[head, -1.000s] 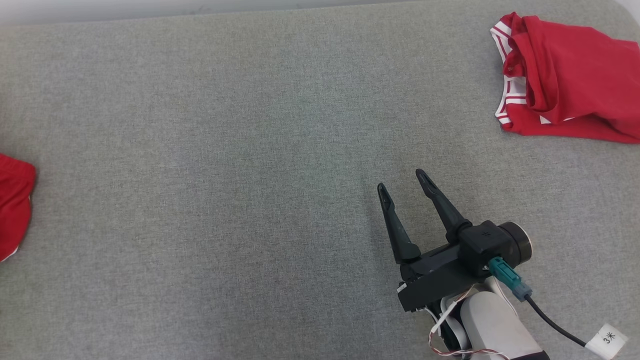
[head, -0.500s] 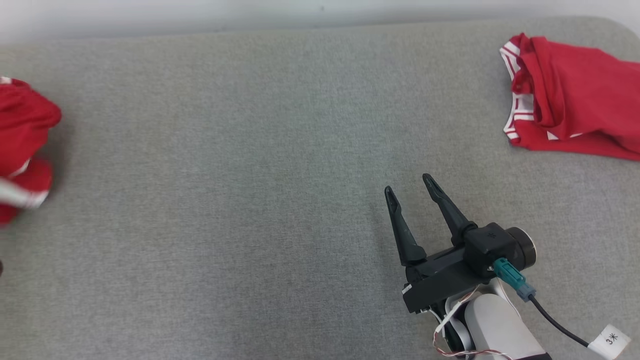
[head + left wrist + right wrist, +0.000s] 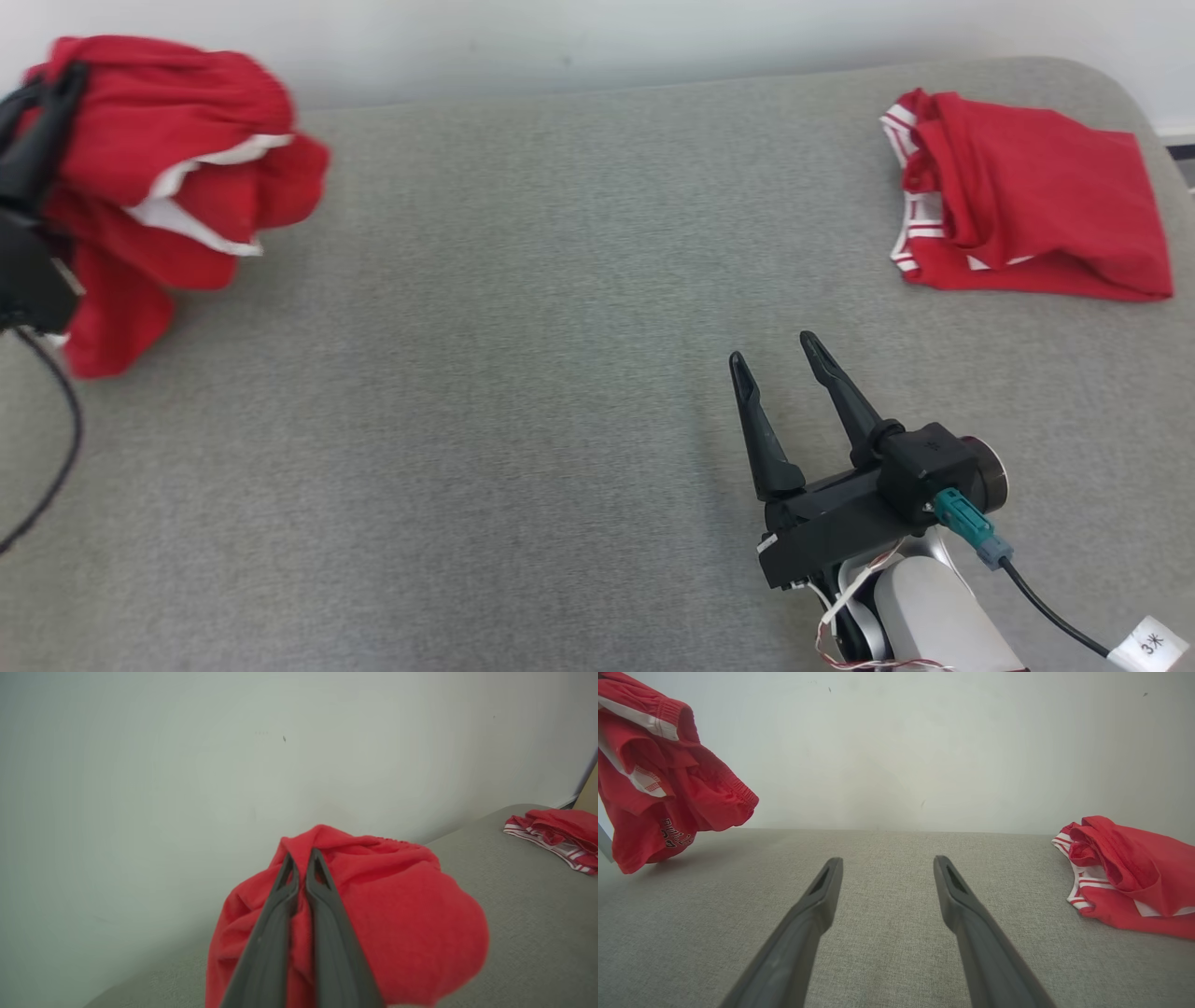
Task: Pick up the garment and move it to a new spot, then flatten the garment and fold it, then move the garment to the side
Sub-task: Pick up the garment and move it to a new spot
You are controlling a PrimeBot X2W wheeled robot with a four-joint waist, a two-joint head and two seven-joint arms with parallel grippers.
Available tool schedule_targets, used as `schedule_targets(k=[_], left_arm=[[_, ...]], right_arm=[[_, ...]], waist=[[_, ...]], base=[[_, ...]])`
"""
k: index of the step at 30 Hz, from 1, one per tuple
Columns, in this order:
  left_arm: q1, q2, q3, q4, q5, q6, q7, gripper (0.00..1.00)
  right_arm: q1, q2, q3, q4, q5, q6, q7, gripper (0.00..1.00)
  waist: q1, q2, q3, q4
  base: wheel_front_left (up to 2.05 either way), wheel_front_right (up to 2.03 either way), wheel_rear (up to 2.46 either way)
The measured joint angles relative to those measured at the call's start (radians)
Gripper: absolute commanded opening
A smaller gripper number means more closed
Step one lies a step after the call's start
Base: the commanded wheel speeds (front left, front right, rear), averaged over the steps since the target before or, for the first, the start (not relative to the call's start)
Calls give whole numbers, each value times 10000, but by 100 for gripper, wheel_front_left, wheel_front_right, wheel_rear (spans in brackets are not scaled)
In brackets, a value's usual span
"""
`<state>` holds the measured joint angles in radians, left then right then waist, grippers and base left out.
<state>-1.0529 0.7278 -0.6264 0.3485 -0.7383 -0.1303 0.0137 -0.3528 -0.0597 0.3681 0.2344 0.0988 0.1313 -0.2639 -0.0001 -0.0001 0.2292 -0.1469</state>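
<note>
- Starting nearest the robot, the right gripper (image 3: pixel 773 349) was seen low over the grey padded surface (image 3: pixel 523 392), its fingers spread wide and nothing held between them.
- Farther out on the left, the left gripper (image 3: pixel 302 855) was seen pinched tight on a bunched fold of the red garment (image 3: pixel 168 159). The garment was held up in a crumpled clump with white trim showing, and whether its lowest hem touched the surface could not be told.
- At the far right, a second red garment (image 3: pixel 1027 215) was seen lying folded, well apart from both grippers.
- Behind everything, a pale wall (image 3: pixel 579 28) was seen.
- A slip was judged the chief risk: only a narrow pinch of cloth was gripped, so the fabric could be pulled free by a quick swing.
- A poor set-down was also judged possible. If the clump were released bunched, layers would be trapped underneath and flattening made harder.
- A snag could be caused by trailing cloth being dragged too low.
</note>
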Motion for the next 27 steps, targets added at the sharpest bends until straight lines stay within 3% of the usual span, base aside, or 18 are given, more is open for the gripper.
schedule_targets(k=[6, 16, 27], left_arm=[[-117, -529, -418, -1300, 132, 90, 207, 0], [555, -1948, -1513, -2416, 332, 374, 238, 0], [2141, -3453, -2778, -897, 144, 261, -608, 0]], right_arm=[[111, 27, -186, -88, 27, 0, 0, 100], [221, 59, -372, -203, 69, 0, 0, 100], [353, 79, -435, -111, 48, 0, 0, 100]], waist=[[0, 0, -45, -482], [0, 0, 22, -1050], [2, 0, -28, -853]], base=[[0, 0, 0], [0, 0, 0], [0, 0, 0]])
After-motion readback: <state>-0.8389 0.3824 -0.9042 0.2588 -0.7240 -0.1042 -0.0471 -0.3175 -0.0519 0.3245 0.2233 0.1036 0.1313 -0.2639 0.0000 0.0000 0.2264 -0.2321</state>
